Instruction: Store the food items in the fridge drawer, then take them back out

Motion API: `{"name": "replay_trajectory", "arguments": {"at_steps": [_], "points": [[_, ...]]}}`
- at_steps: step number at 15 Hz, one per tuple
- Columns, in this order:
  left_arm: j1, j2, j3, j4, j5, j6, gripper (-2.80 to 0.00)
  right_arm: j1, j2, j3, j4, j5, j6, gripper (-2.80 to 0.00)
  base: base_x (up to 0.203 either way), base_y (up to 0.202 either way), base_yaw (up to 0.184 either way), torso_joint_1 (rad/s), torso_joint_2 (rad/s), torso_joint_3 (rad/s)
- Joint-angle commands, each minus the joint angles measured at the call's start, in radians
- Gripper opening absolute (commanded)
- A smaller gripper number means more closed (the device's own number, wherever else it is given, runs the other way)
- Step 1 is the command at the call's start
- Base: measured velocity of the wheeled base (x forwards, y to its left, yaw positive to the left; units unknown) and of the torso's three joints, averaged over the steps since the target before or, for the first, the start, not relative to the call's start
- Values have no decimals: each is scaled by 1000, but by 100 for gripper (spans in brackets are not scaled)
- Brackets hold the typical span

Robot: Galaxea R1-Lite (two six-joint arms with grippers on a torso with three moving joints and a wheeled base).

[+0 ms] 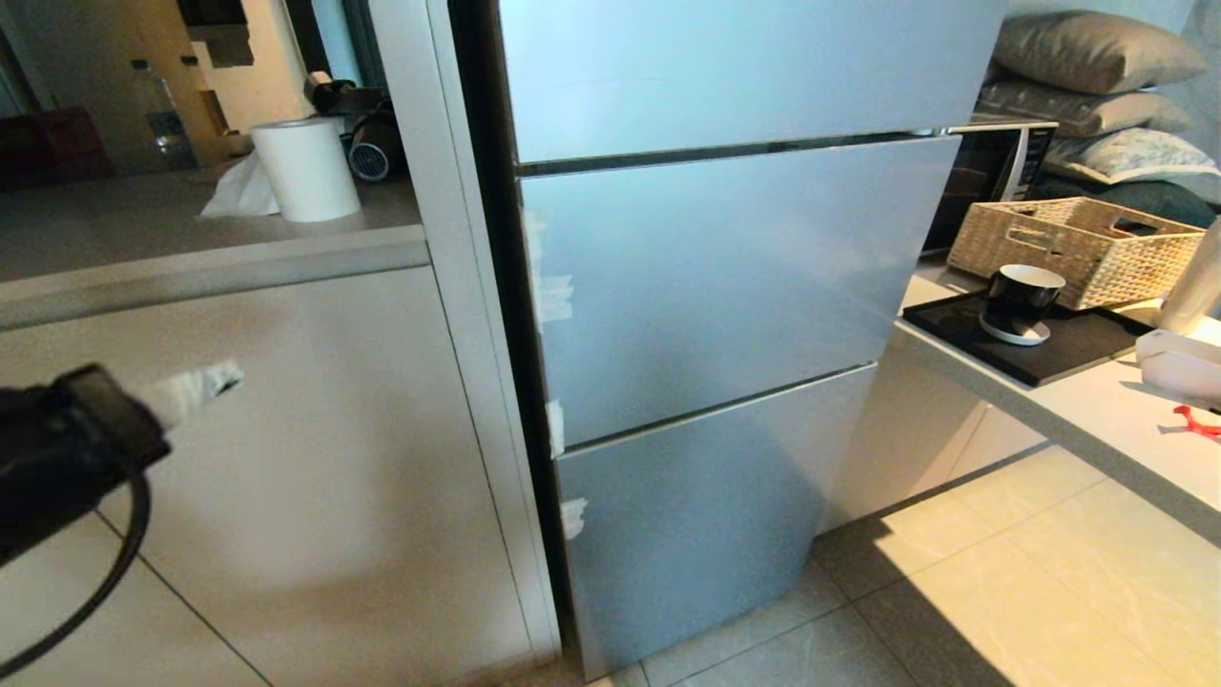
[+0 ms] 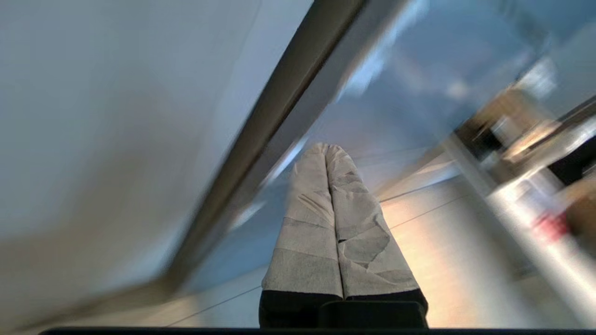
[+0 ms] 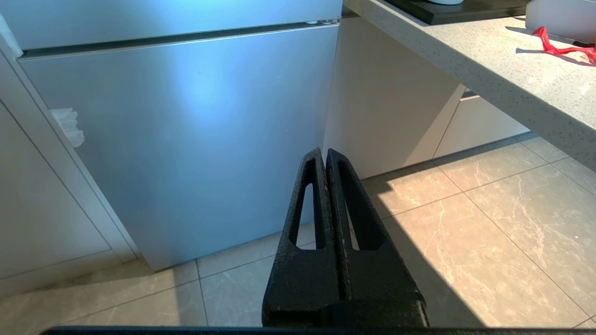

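The fridge (image 1: 706, 277) stands shut, showing only flat silver-grey door panels. The fridge drawer and the food items are out of view. My left gripper (image 1: 205, 384) hangs at the far left in front of a white cabinet, apart from the fridge. Its white-taped fingers are pressed together with nothing between them, and in the left wrist view this left gripper (image 2: 326, 149) points toward the fridge's side edge. My right gripper (image 3: 324, 154) is shut and empty, held level at about counter height, well back from the fridge. It does not show in the head view.
A stone counter (image 1: 1078, 410) juts out right of the fridge. On it are a black tray (image 1: 1078, 348) with a cup (image 1: 1019, 301), a wicker basket (image 1: 1078, 248), a microwave (image 1: 992, 176) and a thin red scrap (image 1: 1197, 420). A white cabinet (image 1: 286, 458) stands left, with a paper roll (image 1: 305, 167) above.
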State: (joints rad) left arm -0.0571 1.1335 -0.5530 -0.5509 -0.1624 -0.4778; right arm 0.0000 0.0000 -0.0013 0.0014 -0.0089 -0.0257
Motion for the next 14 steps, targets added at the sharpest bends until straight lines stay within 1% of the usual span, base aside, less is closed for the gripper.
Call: {"name": "replay_trajectory", "arguments": {"at_steps": [1, 3, 5, 6, 8, 9, 11, 13, 14], "points": [[-24, 317, -133, -197, -24, -97, -280, 0, 2, 0, 0, 0, 0, -280, 0, 0, 0, 0, 0, 0], [-63, 473, -270, -235, -32, -155, -280, 0, 2, 0, 0, 0, 0, -280, 0, 0, 0, 0, 0, 0], [-112, 602, -408, -251, -31, -187, -280, 0, 2, 0, 0, 0, 0, -280, 0, 0, 0, 0, 0, 0], [-140, 656, -466, -255, -17, -195, -280, 0, 2, 0, 0, 0, 0, -280, 0, 0, 0, 0, 0, 0], [-189, 738, -552, -259, 22, -203, -280, 0, 2, 0, 0, 0, 0, -280, 0, 0, 0, 0, 0, 0], [-206, 762, -584, -261, 32, -205, -280, 0, 2, 0, 0, 0, 0, -280, 0, 0, 0, 0, 0, 0], [-221, 812, -646, -264, 46, -206, -280, 0, 2, 0, 0, 0, 0, -280, 0, 0, 0, 0, 0, 0], [-229, 871, -727, -292, 108, -205, -280, 0, 2, 1, 0, 0, 0, -280, 0, 0, 0, 0, 0, 0], [-232, 891, -757, -307, 126, -205, -280, 0, 2, 0, 0, 0, 0, -280, 0, 0, 0, 0, 0, 0]]}}
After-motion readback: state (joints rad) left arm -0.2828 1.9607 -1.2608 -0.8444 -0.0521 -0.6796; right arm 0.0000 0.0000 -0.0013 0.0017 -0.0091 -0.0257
